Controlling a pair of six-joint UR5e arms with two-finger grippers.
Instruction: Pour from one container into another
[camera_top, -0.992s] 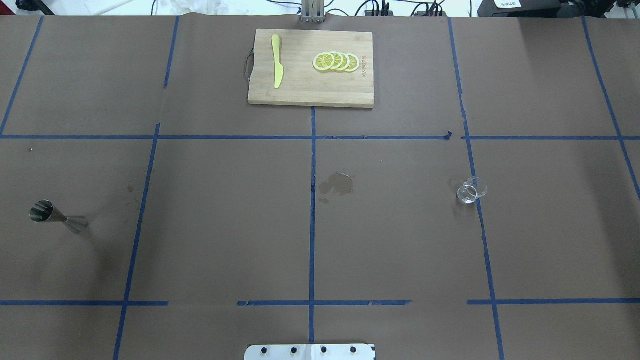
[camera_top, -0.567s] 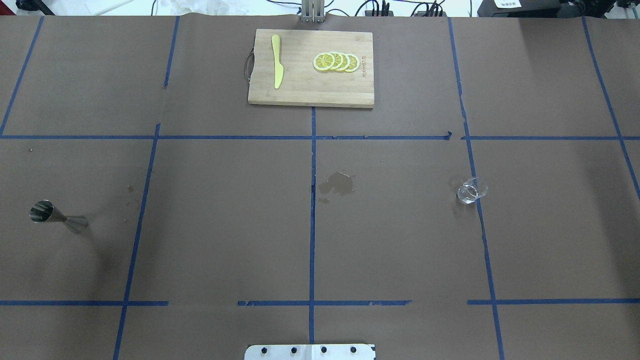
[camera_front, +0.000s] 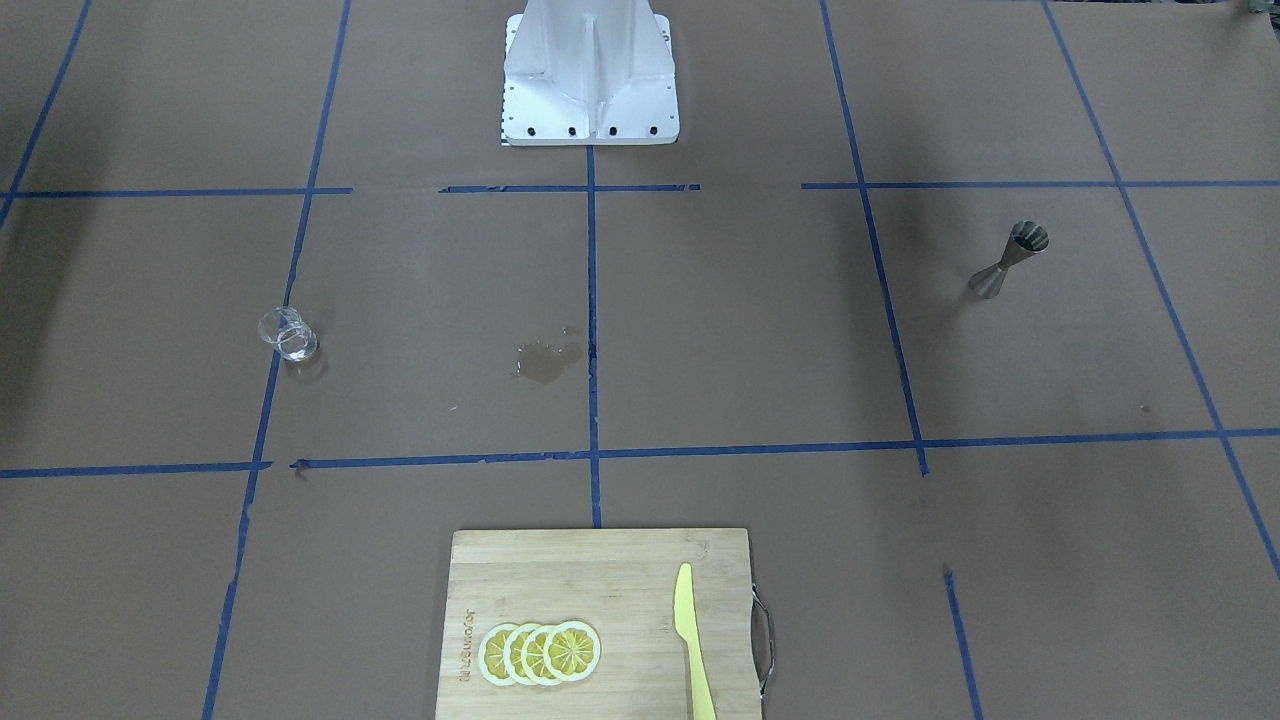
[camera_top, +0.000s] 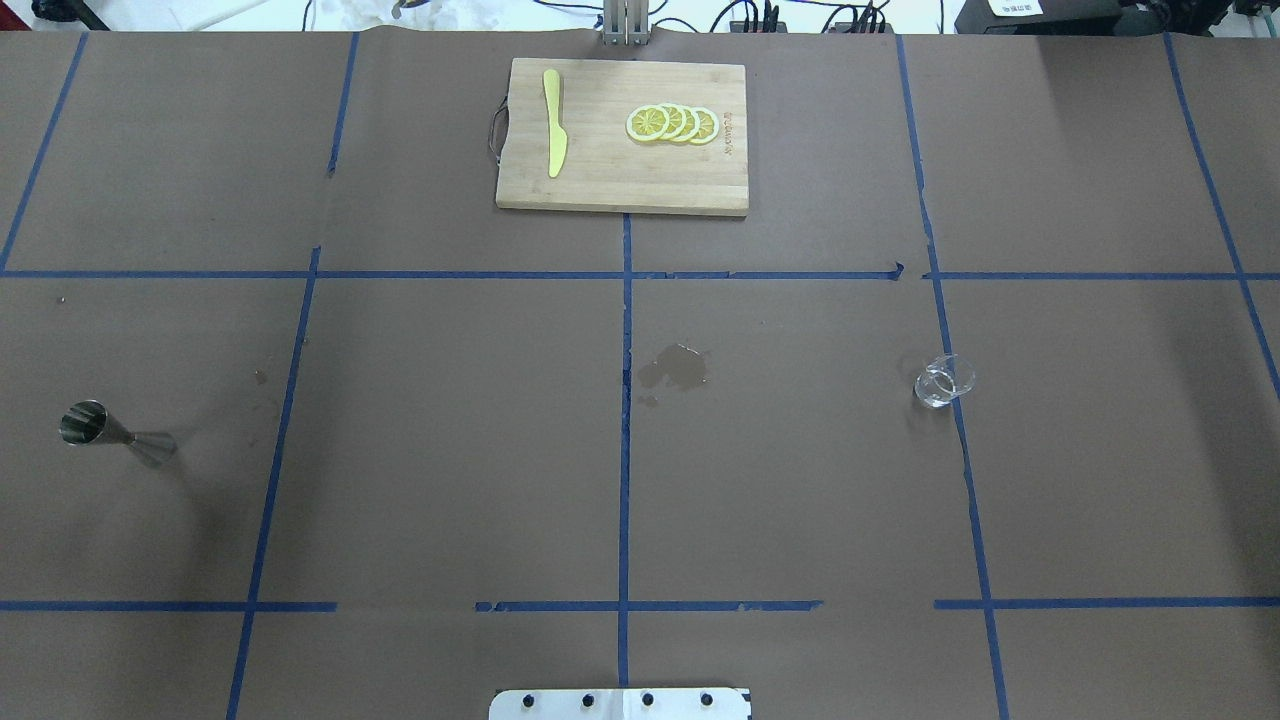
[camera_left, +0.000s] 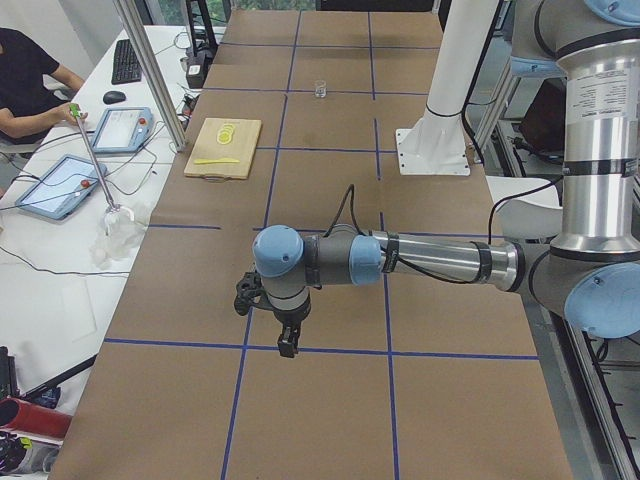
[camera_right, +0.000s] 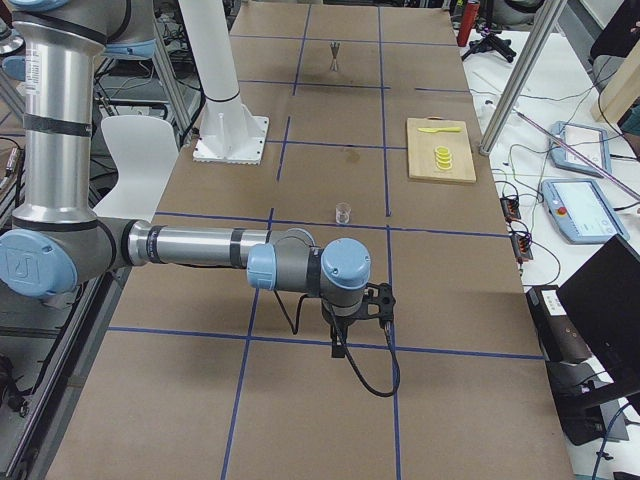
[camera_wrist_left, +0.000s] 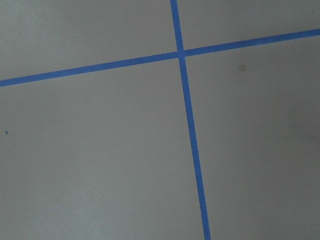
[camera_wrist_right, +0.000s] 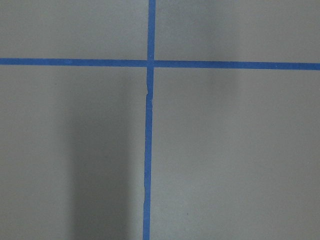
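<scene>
Right gripper (camera_right: 337, 347) hangs well apart from glass cup (camera_right: 343, 211); jigger (camera_right: 334, 57) farther.

Jigger (camera_top: 118, 436) at the robot's left, glass cup (camera_top: 944, 381) at its right — a stain (camera_top: 678, 368) between. Far middle: cutting board (camera_top: 620, 182) bearing knife (camera_top: 554, 135) left of lemon slices (camera_top: 672, 124).

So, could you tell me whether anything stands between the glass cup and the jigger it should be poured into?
Nothing visible stands between the glass cup and the jigger. Only a flat dark stain lies between them; the cutting board sits well off that line.
</scene>
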